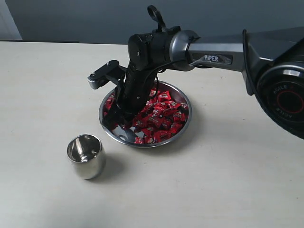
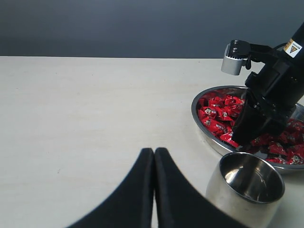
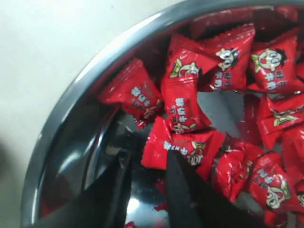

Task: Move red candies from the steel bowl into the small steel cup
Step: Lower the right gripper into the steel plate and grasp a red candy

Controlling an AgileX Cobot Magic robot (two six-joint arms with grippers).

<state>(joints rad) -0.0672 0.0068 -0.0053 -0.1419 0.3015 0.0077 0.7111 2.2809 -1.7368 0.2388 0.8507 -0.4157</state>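
In the one steel bowl (image 1: 189, 116), among dozens of red candies (image 1: 164, 116), the right tool (image 3: 152, 148) stands slightly parted.

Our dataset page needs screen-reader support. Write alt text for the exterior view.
The right tool reaches down into the left side of a steel bowl of red candies. A small cup, empty and upright, stands apart from the bowl on the pale table, nearer the camera and to the left.

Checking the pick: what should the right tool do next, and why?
Probably close the right tool: its tips straddle a candy's edge in the bowl, and the cup looks empty.
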